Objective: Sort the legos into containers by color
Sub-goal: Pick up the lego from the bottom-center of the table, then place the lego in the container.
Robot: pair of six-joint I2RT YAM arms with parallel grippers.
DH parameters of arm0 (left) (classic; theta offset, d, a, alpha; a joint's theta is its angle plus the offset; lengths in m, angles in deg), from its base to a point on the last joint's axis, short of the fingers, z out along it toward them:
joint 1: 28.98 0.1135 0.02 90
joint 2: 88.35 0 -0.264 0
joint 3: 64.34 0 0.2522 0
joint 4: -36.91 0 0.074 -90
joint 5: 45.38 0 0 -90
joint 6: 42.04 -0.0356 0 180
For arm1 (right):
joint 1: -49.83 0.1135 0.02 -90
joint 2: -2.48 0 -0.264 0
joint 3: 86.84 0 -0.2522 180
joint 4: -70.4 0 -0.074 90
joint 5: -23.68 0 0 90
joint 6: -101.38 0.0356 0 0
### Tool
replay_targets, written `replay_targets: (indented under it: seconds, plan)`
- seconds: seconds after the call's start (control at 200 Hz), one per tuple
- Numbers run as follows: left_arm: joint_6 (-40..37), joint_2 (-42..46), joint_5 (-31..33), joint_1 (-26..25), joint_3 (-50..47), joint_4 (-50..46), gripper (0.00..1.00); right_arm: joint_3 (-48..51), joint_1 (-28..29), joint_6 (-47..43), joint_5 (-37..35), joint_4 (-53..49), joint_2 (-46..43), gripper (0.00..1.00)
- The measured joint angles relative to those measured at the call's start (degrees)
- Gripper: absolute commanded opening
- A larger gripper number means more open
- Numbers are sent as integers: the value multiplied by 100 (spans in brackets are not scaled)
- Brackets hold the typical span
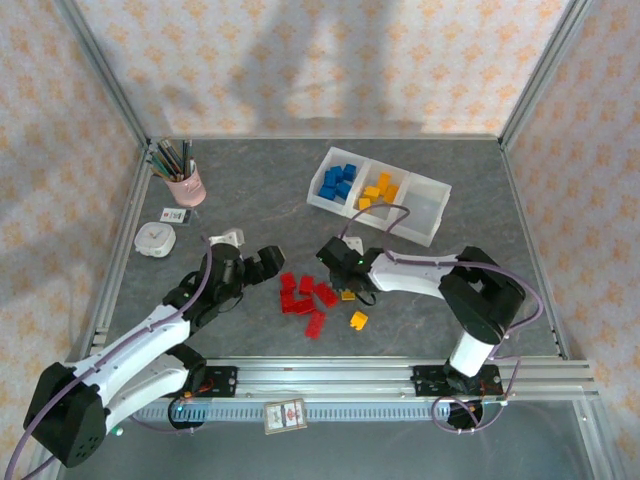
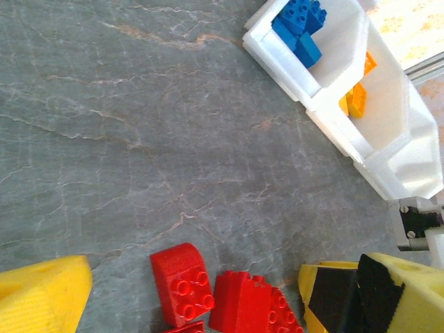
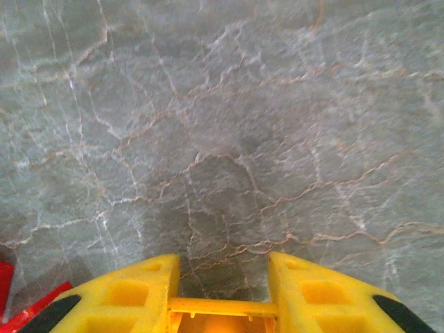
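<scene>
At the overhead view's centre left, the left gripper (image 1: 268, 260) was wide open. Its wrist view showed yellow fingers (image 2: 43, 300), cut off by the lower edge, spread wide and empty, with red studded bricks (image 2: 182, 284) lying between them. At the upper right, the long white translucent tray (image 2: 305, 90) held blue bricks (image 2: 298, 24) and yellow-orange bricks (image 2: 355, 97). The right gripper (image 3: 222, 270) pinched one yellow-orange brick (image 3: 222, 316), cropped at the bottom.
</scene>
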Motion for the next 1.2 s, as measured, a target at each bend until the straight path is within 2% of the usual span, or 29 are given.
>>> replay_targets:
  seconds: [0.205,0.445,0.806,0.866,0.931,0.981,1.086,1.201]
  plan:
    - [2,-201,-111,-2,140,160,99,-446,-393,-229,-236,-131,-203,32]
    - [0,-647,-153,-208,472,284,99,-1440,-1421,-651,-404,-44,-122,33]
    - [0,-1419,-153,-535,931,684,99,-2999,-2544,-1132,-649,221,1338,35]
    - [0,-1499,-153,-535,949,743,99,-3215,-2662,-1200,-671,212,1639,37]
    - [0,-1574,-153,-535,973,772,99,-3429,-2734,-1266,-708,192,1908,45]
    - [-2,-1611,-153,-533,988,791,99,-3591,-2750,-1355,-739,170,2074,47]
    - [-4,-1633,-153,-535,1001,798,99,-3711,-2739,-1434,-745,127,2151,52]
    - [-52,-1633,-153,-533,1045,798,99,-3738,-2723,-1495,-686,144,2105,54]
